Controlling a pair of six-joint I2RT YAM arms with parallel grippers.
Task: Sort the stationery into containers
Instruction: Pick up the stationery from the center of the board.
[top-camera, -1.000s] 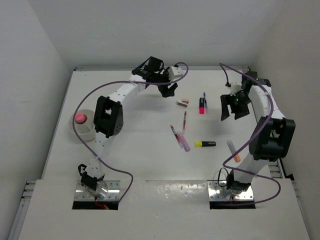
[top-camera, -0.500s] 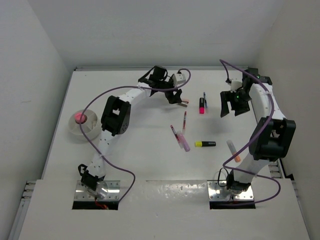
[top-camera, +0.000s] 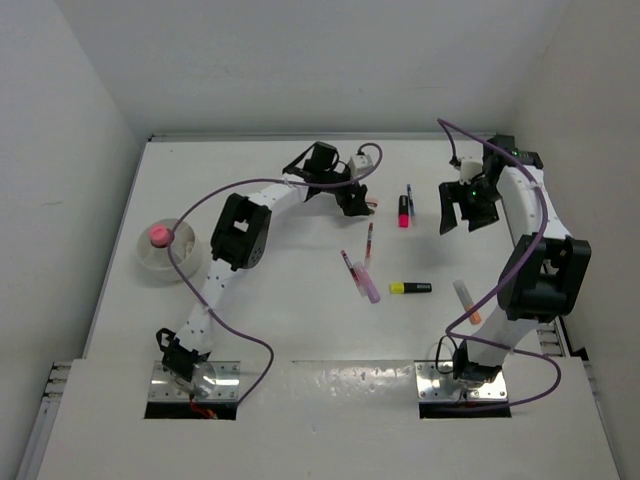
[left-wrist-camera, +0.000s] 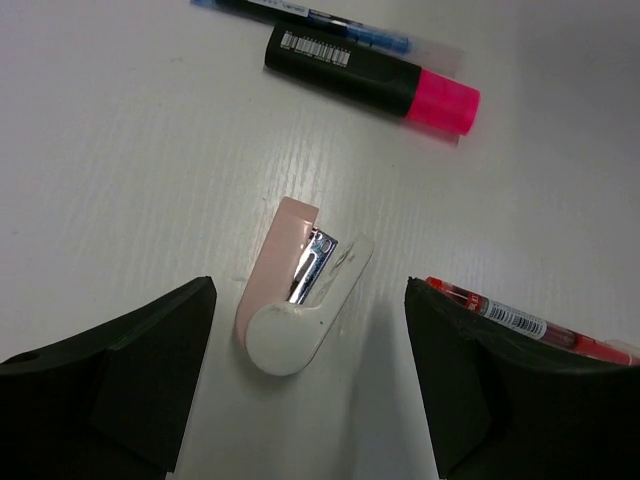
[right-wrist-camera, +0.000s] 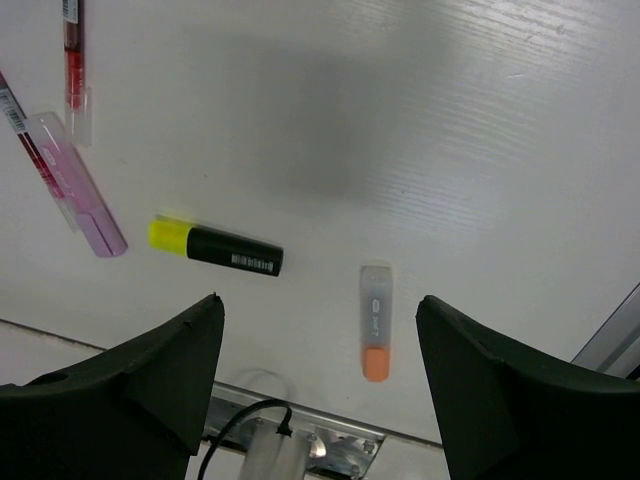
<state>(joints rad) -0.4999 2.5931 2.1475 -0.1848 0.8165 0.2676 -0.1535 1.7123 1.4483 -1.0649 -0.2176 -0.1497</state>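
Top external view: two robot arms reach over a white table (top-camera: 280, 300). The left gripper (top-camera: 355, 200) hangs over the far middle, jaws spread wide and empty. Left wrist view: its fingers (left-wrist-camera: 130, 370) straddle, without touching, a small pink-and-white item (left-wrist-camera: 295, 310) with a metal strip showing, lying flat; possibly a mini stapler. A pink highlighter (left-wrist-camera: 370, 80) and a blue pen (left-wrist-camera: 300, 12) lie beyond it, and a red pen (left-wrist-camera: 530, 325) lies just beside one finger. The right gripper (right-wrist-camera: 320, 300) is likewise open and empty, above a yellow highlighter (right-wrist-camera: 215, 247) and an orange highlighter (right-wrist-camera: 376, 322). The dish (top-camera: 150, 268) sits well apart at the left edge, with a pink object (top-camera: 157, 235) inside. The item looks light, rigid and smooth, likely to skid; pinching its narrow sides at mid-body seems best.
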